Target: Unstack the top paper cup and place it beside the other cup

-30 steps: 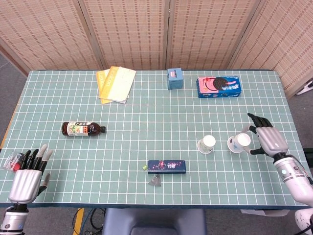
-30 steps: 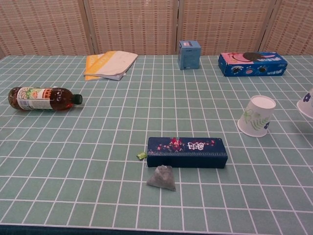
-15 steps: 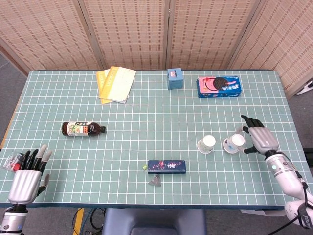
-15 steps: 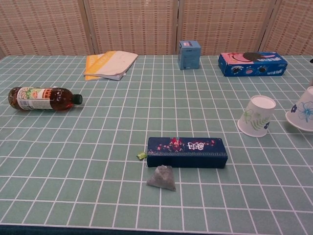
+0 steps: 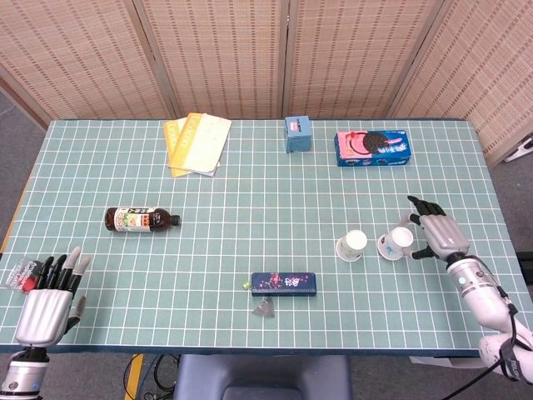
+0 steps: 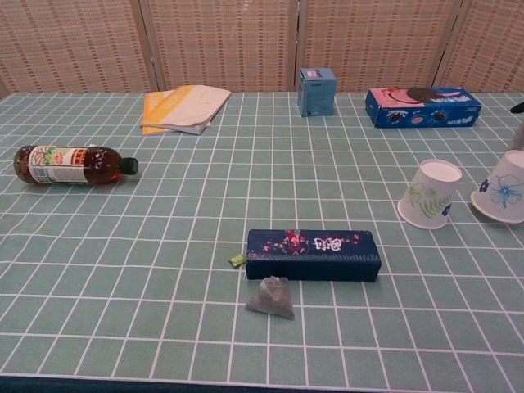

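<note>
A white paper cup with a green leaf print (image 5: 351, 245) (image 6: 431, 193) stands mouth down right of the table's middle. Just to its right a second paper cup with blue flowers (image 5: 396, 243) (image 6: 501, 190) also sits mouth down, tilted, its rim at the table. My right hand (image 5: 435, 236) wraps around this cup from the right side, thumb toward the front. In the chest view only a dark fingertip (image 6: 517, 106) shows at the right edge. At the front left corner my left hand (image 5: 46, 296) rests holding nothing, its fingers stretched out.
A dark blue pencil case (image 5: 284, 283) and a grey tea bag (image 5: 266, 308) lie in front. A bottle (image 5: 140, 219) lies on its side at the left. Yellow booklets (image 5: 196, 143), a blue box (image 5: 297, 133) and a cookie box (image 5: 373, 147) line the far side.
My right hand has carried the blue-flower cup leftward and down, closer to the leaf-print cup. The left hand has not moved.
</note>
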{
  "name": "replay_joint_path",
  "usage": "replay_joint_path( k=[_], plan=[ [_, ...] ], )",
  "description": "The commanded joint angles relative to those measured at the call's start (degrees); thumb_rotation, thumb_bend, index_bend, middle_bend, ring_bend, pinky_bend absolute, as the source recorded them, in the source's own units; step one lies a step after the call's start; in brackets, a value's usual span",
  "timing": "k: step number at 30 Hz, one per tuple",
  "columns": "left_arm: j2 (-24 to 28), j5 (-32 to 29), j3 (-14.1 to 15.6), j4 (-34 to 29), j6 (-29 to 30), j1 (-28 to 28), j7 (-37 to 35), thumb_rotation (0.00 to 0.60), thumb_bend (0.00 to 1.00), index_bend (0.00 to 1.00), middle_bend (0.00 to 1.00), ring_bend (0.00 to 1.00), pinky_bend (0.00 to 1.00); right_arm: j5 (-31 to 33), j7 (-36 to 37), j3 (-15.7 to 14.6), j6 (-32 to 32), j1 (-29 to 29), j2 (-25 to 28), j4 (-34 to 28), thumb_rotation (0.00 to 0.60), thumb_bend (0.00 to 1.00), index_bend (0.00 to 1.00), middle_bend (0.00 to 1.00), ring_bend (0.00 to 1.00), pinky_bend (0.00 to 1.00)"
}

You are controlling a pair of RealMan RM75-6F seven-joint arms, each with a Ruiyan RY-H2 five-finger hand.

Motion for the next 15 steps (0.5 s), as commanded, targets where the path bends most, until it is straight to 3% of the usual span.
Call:
replay_joint_path(
  k=[1,15],
  plan=[
    [0.1,0.06,0.02,-0.06,0.1,0.04,-0.14,0.6,0.49,0.0,0.0,0.0,0.0,0.26,-0.41,0.07,-0.28,0.23,-0.35,0.35,0.6,0.23,0.4,0.0,0.0,0.0],
    [0.23,0.34,0.21,-0.23,0.18,0.09,-0.11,0.6,0.5,0.0,0.0,0.0,0.0,1.93,-2.06,0.15,-1.59,0.87,-2.12,1.69,0.6,0.24,0.4,0.0,0.0,0.0]
  ],
)
